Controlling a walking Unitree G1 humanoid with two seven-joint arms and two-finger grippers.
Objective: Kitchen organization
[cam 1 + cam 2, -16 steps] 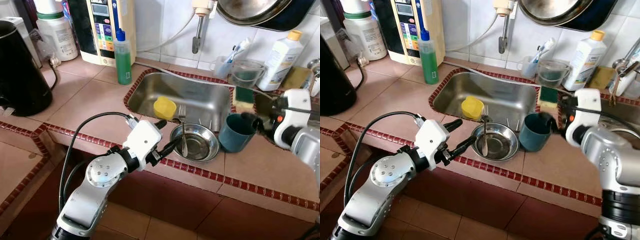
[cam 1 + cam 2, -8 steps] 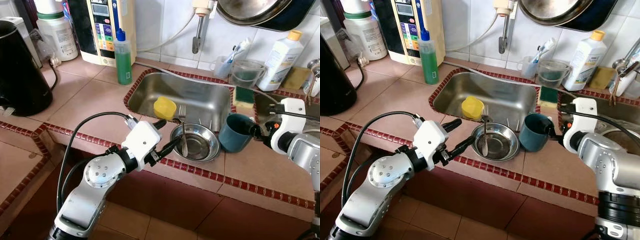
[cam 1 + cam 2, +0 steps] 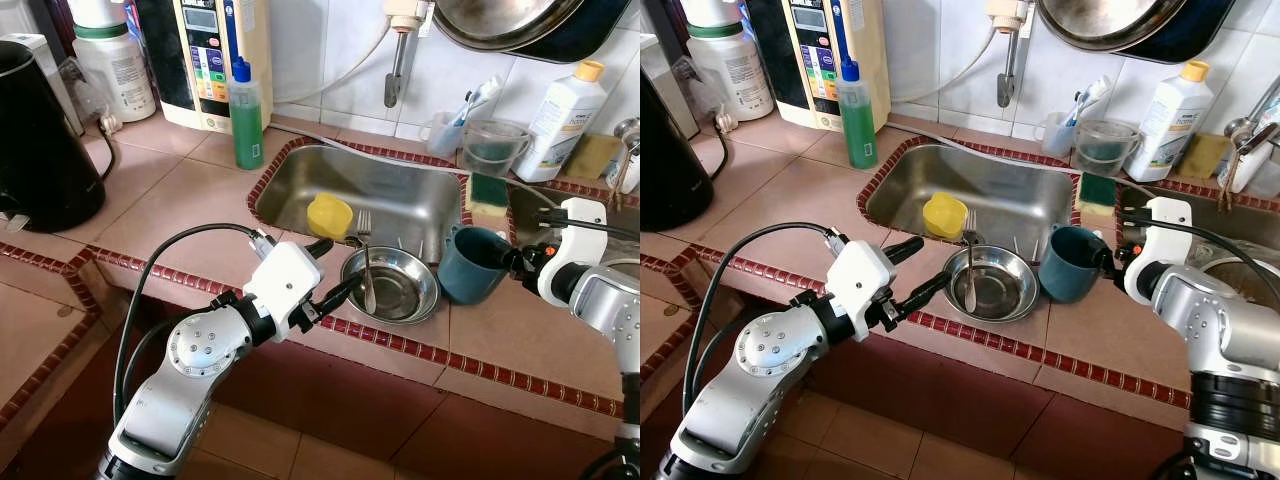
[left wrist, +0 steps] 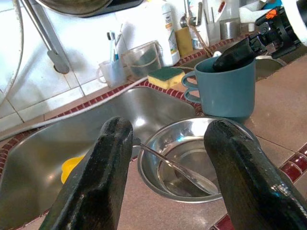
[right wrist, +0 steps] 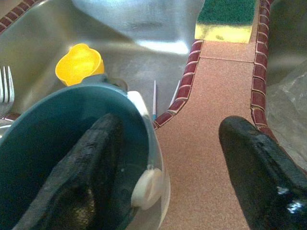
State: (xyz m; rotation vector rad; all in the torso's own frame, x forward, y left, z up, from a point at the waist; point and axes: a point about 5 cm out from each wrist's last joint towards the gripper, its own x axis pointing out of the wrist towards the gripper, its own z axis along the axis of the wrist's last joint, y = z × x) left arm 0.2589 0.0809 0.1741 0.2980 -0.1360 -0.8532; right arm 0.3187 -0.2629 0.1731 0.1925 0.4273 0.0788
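Note:
A teal mug stands on the tiled counter to the right of a steel bowl that holds a fork. My right gripper is open at the mug's right side. One finger reaches inside the mug and the other finger stays outside over the counter. My left gripper is open at the counter's front edge, just left of the bowl, touching nothing. A yellow cup lies in the sink.
A green soap bottle and a black kettle stand on the left. A sponge, a clear jug and a white bottle sit behind the mug. The tap hangs over the sink.
My right wrist has moved down a little beside the mug, its finger still at the rim. The mug has turned a little; the bowl and my left arm have not moved.

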